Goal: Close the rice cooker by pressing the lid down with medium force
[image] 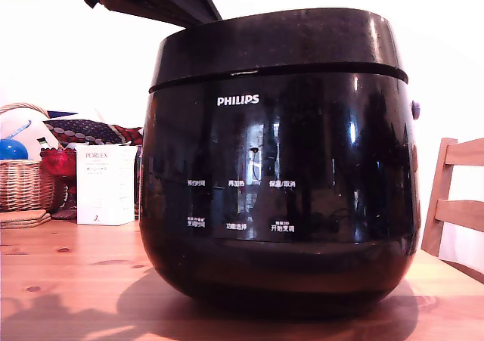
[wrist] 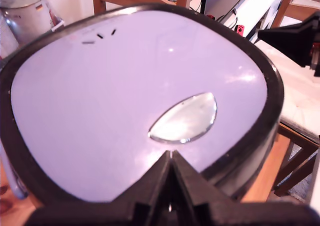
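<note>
Progress: I see the lid (image: 276, 42) almost down on the rice cooker (image: 280, 175) on the desk (image: 68, 280) — looks nearly done | gripper (wrist: 171, 158) pinched together, empty, on the lid's top | left: maybe one last push

The rice cooker (image: 280, 159) fills the middle of the tabletop (image: 68, 280). At nine o'clock of it, in the exterior view, a white box (image: 105, 184) and a wicker basket (image: 23, 182) block the way; at three o'clock stands a wooden chair (image: 454, 197). Bare tabletop lies open at seven o'clock. The pincer (wrist: 171, 158), jaws together, sits just above the almost shut lid (wrist: 100, 110).
</note>
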{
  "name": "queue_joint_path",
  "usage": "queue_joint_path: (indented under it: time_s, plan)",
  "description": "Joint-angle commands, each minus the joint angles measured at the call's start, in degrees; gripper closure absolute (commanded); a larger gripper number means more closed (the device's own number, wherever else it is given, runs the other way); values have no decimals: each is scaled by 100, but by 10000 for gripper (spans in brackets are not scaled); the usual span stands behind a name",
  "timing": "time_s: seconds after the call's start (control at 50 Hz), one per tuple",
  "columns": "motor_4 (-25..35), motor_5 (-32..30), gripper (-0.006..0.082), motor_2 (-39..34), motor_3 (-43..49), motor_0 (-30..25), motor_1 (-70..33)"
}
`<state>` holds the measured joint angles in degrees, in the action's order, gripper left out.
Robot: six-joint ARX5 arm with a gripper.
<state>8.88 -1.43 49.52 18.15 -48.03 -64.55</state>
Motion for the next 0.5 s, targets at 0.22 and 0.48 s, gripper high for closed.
queue_joint_path:
  time_s: [0.22, 0.48]
  plan:
    - [-81, -7, 790, -828, 588, -9, -455]
    - [101, -2, 790, -826, -227, -13, -302]
